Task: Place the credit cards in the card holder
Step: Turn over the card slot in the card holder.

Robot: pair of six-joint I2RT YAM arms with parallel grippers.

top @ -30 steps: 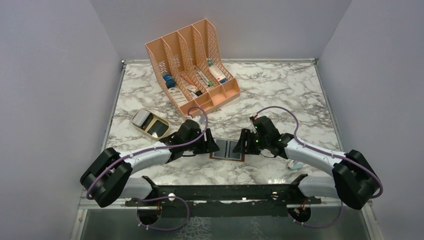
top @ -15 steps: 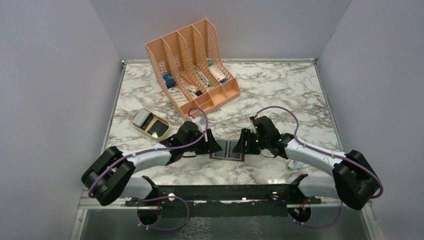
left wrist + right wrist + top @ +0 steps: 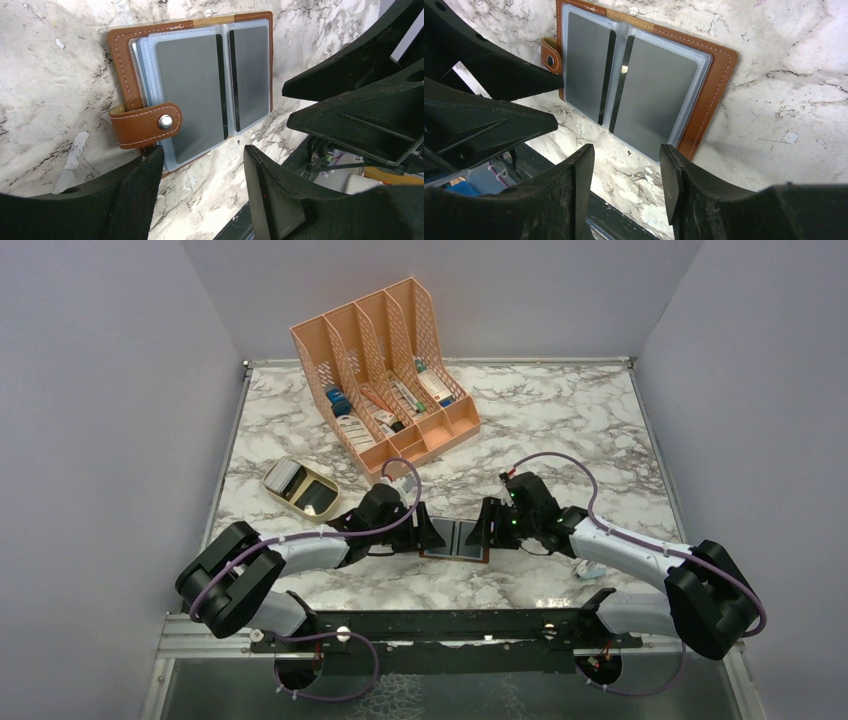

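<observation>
Brown leather-like bifold card holder (image 3: 455, 539) lies opened flat on the white marble-patterned table (image 3: 560, 410), near the front edge and directly between the two grippers. Two grey credit cards with dark stripes (image 3: 192, 95) (image 3: 251, 75) sit in its clear plastic sleeves, one on each half.

The left gripper (image 3: 430, 534) is at the holder's left edge, its jaws spread and clasping nothing. In its wrist view the snap tab (image 3: 145, 125) lies just beside one black finger (image 3: 142, 185), and the holder's near edge sits in the gap. The right gripper (image 3: 482, 530) faces it from the holder's right edge, jaws likewise parted and empty. The holder's brown border (image 3: 714, 85) lies just ahead of its fingertips. Whether either set of fingertips actually touches the leather cannot be told.

Bare marble stretches behind the holder up to the peach slotted plastic desk organizer (image 3: 385, 370). A small tan open case (image 3: 300, 488) lies off to the left, well apart. Toward the front there is only a narrow strip of table.
</observation>
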